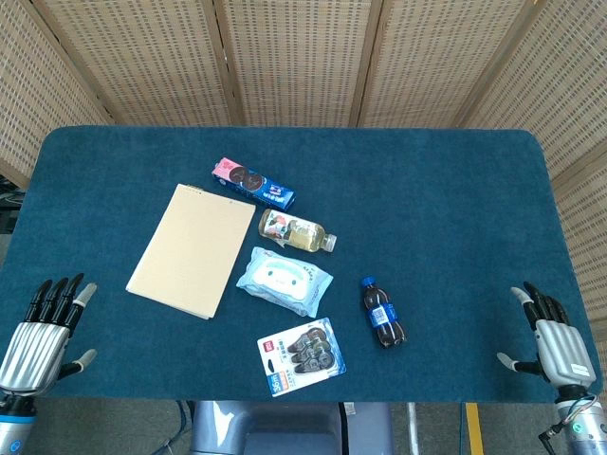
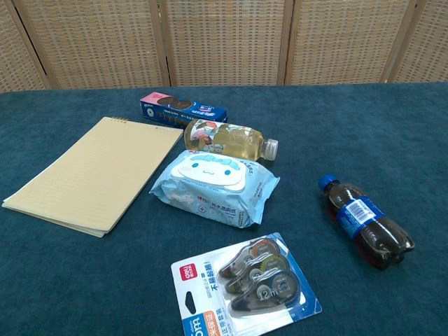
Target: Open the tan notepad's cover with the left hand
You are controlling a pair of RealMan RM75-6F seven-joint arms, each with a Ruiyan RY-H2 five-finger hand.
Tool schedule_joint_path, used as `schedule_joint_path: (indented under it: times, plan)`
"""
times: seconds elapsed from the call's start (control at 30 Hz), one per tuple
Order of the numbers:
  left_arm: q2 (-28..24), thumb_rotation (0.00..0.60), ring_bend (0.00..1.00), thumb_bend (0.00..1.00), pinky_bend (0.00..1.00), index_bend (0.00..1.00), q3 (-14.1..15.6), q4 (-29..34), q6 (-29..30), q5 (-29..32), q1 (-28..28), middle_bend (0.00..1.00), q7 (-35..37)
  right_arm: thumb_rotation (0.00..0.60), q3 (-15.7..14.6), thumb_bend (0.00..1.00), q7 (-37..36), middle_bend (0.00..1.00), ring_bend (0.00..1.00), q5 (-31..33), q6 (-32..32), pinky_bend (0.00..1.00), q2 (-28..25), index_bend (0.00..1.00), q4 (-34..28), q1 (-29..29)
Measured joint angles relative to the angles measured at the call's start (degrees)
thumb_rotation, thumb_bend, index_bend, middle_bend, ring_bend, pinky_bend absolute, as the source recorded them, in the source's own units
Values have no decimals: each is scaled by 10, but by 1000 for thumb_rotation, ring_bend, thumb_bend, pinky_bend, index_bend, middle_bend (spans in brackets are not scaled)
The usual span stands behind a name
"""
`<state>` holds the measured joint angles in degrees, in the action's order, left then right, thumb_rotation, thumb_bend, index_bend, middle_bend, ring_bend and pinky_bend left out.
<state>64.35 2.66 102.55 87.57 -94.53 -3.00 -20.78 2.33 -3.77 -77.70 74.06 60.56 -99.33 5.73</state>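
blue felt table (image 1: 455,190) has the notepad (image 1: 193,249) lying flat and closed at its left, and with the left hand (image 1: 43,332) wide, empty, well short, fingers may shove it into the wipes (image 1: 285,281).

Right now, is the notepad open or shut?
Cannot tell for sure. The notepad lies flat with nothing folded back, but its top face shows ruled lines in the chest view, so it could be a lined cover or a bare page.
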Motion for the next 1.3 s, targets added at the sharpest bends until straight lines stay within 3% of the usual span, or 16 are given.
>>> schedule_joint_path:
  times: [1.3]
  plan:
    - [0,600,0,111,0,33,-1,0,-3,-8,3,0,1,600,-1,156,1,0,0,3,-4,0,-3,56,-3,0]
